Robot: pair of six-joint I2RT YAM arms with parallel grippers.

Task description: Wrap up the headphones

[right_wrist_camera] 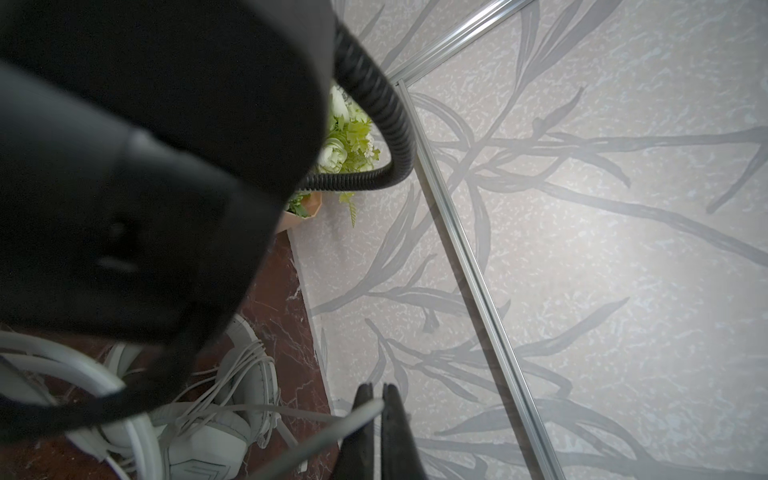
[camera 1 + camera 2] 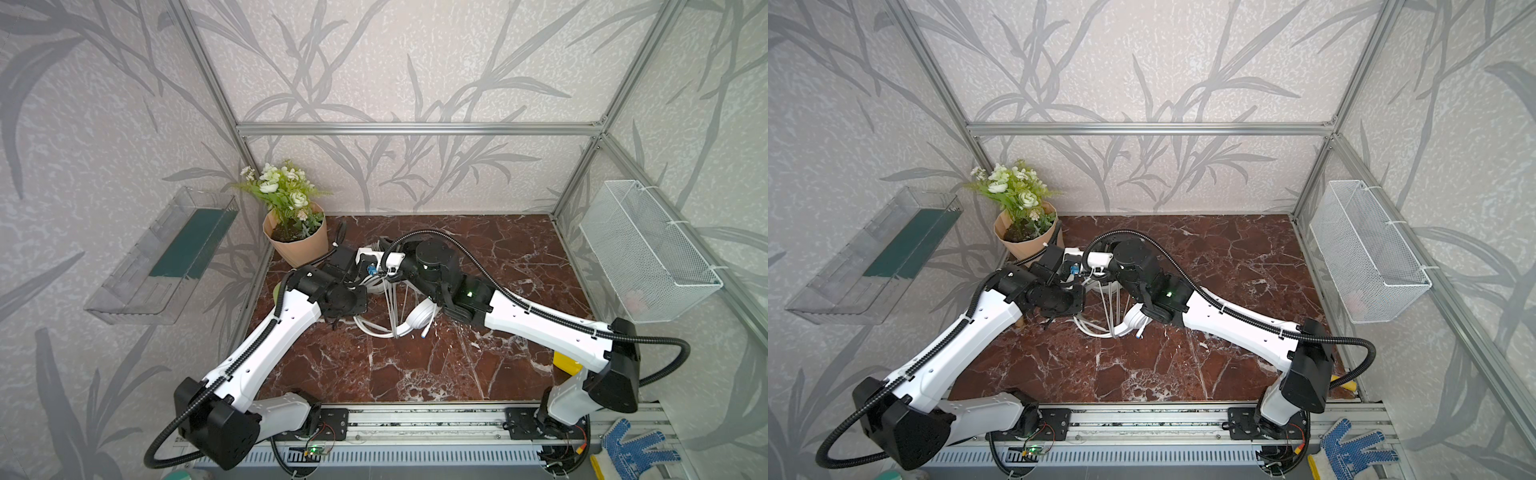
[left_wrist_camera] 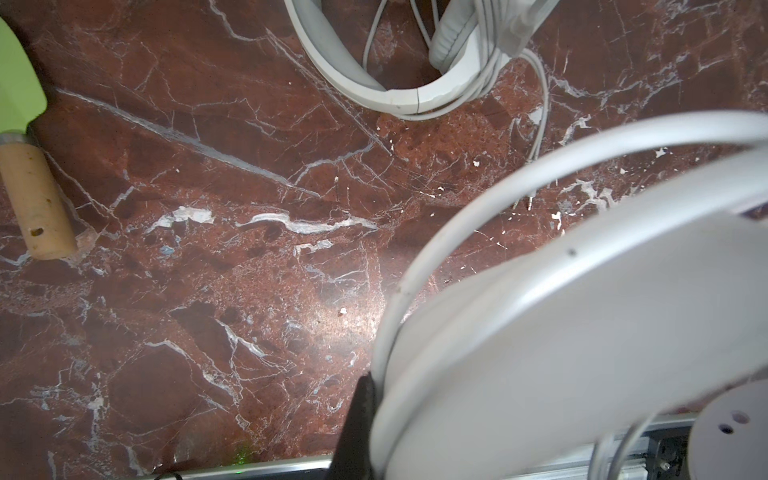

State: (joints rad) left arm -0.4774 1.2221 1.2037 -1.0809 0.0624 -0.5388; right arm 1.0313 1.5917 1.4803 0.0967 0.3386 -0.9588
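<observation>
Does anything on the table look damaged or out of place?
Yes: the headband of the headphones lying on the table shows a thin dark line across it, a crack or a seam. A green spatula also lies nearby.

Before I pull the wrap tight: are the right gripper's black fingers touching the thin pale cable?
Touching. The right wrist view shows the thin pale cable pinched between the right gripper's closed black fingers.

The left arm (image 2: 270,345) and right arm (image 2: 544,328) are built of glossy white link shells joined by black joint housings (image 2: 615,374), with a black corrugated conduit (image 2: 432,232) clipped along each and a green light (image 2: 469,293) lit on the right one.
</observation>
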